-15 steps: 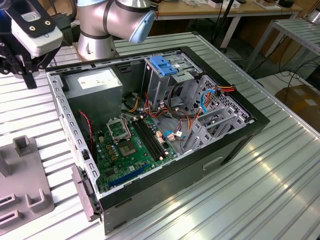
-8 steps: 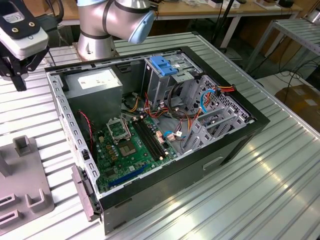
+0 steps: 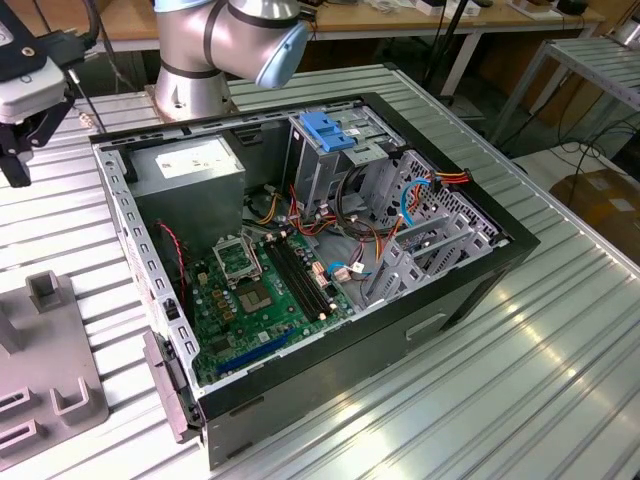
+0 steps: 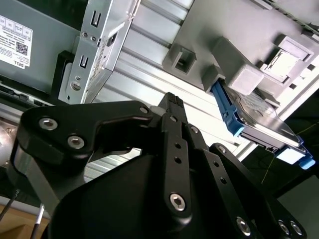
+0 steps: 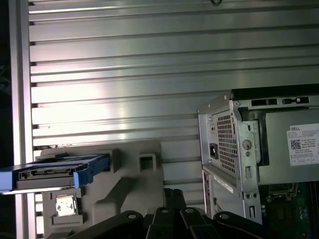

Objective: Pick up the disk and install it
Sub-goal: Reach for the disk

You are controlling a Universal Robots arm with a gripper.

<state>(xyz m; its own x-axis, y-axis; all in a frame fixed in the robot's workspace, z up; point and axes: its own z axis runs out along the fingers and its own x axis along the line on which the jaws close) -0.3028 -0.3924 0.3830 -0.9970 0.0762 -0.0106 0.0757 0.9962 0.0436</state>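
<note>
Exterior view, asks A: what does it give that the wrist cameras don't?

B: The whole open computer case [image 3: 480,270], black-walled, on the ribbed aluminium table [image 3: 520,390]. Inside are a green motherboard [image 3: 260,290], a grey power supply [image 3: 190,165] and a blue latch [image 3: 330,130] on the metal drive cage at the far side. The arm [image 3: 230,30], silver with a pale blue cap, rises behind the case and reaches to the exterior view's left. There the gripper [image 3: 16,170] hangs pointing down, well apart from the case. Nearer the camera lies a grey moulded holder [image 3: 60,390].

A: And the second wrist view?

B: It shows the disk [image 4: 264,122], flat silver metal in a blue plastic bracket, propped against a raised block of that holder [image 4: 239,40]. The gripper [image 4: 172,99] is matte black, its bolted links drawn together to one ridged tip. It is closed up, holds nothing and is apart from the disk.

A: First wrist view?

B: The disk [image 5: 45,175] appears edge-on, connector side showing, jutting past the holder [image 5: 129,169]. The ribbed table [image 5: 124,59] shows between the holder and the perforated steel corner of the case [image 5: 224,144]. The links of the gripper [image 5: 173,195] converge evenly on both sides.
</note>
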